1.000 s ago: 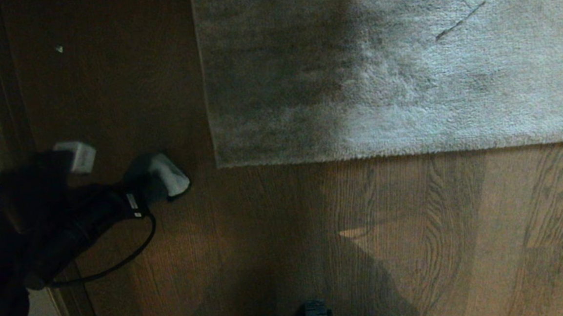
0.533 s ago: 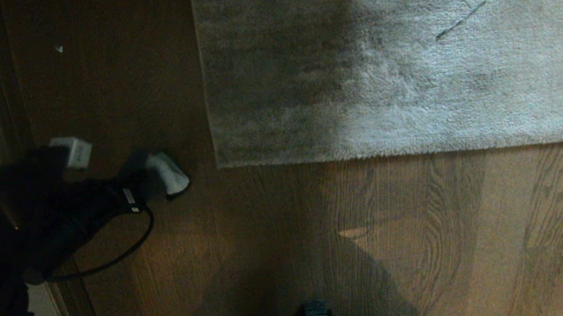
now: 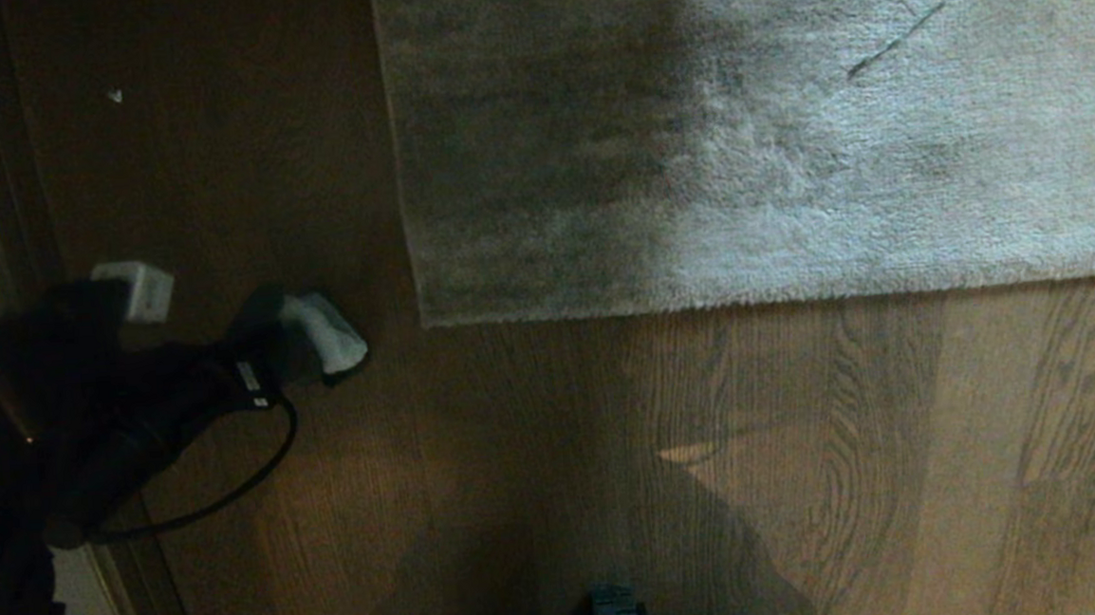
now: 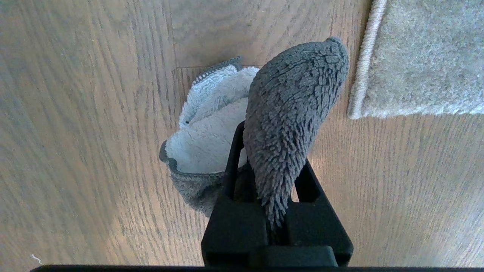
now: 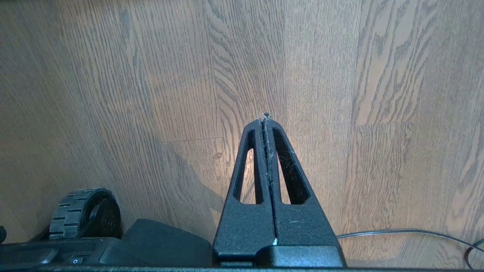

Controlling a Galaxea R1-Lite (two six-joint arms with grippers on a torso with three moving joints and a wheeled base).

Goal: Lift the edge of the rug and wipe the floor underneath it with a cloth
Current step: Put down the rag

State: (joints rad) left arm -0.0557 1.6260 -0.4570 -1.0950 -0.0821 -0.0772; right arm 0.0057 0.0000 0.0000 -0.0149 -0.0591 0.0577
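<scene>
I am holding the cloth (image 4: 287,113) over the floor (image 3: 614,456), beside the rug corner.

My left hand (image 4: 270,177) is clamping the cloth just left of the rug edge (image 3: 699,300), which is lying flat; my right hand (image 5: 266,119) is hanging pressed together above bare planks.

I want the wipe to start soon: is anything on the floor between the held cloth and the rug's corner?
Nothing visible. The left gripper is shut on the cloth, and only bare floor separates it from the rug edge, which lies flat.
</scene>
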